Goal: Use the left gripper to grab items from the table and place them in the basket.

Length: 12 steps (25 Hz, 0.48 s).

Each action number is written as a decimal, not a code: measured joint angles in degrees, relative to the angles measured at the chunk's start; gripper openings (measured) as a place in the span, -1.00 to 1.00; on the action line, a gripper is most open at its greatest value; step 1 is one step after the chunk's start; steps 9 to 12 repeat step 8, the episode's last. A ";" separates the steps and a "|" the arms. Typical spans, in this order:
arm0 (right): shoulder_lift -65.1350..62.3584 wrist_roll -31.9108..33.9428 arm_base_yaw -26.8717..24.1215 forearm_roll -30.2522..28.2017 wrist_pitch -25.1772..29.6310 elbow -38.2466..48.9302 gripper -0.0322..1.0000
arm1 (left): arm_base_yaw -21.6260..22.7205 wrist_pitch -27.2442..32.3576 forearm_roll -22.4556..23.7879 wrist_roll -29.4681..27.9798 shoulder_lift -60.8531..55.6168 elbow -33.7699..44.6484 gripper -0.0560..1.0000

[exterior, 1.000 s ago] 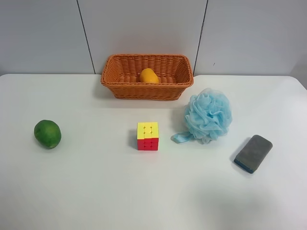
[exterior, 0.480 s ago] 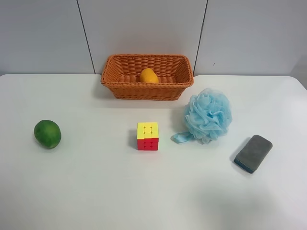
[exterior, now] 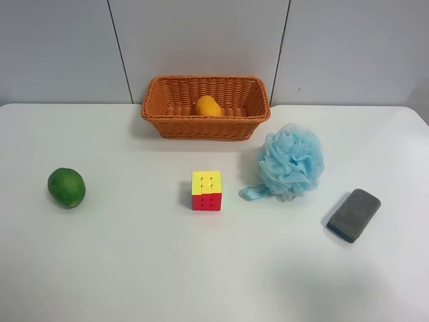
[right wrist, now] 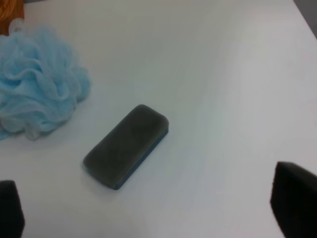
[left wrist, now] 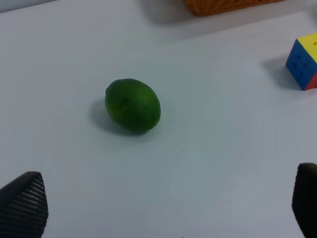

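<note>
The orange-brown wicker basket (exterior: 205, 107) stands at the back of the white table (exterior: 134, 268) with the orange-yellow mango (exterior: 208, 106) inside it. The green fruit (exterior: 66, 187) lies at the exterior high view's left, the yellow-and-red puzzle cube (exterior: 206, 190) in the middle, the light-blue bath puff (exterior: 291, 162) and the grey sponge (exterior: 354, 215) at the right. My left gripper (left wrist: 163, 208) is open and empty, back from the green fruit (left wrist: 132, 105). My right gripper (right wrist: 151, 208) is open and empty, back from the sponge (right wrist: 126, 145). Neither arm shows in the exterior high view.
A grey panelled wall (exterior: 201, 40) rises behind the basket. The cube (left wrist: 304, 67) and a bit of the basket (left wrist: 228, 5) show at the edge of the left wrist view. The puff (right wrist: 37, 87) lies beside the sponge in the right wrist view.
</note>
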 joint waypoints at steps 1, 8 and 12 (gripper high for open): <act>0.00 0.00 0.00 0.00 0.00 0.00 0.98 | 0.00 0.00 0.00 0.00 0.00 0.00 0.99; 0.00 0.00 0.00 0.00 0.00 0.00 0.98 | 0.00 0.00 0.00 0.00 0.00 0.00 0.99; 0.00 0.00 0.00 0.00 0.00 0.00 0.98 | 0.00 0.00 0.00 0.00 0.00 0.00 0.99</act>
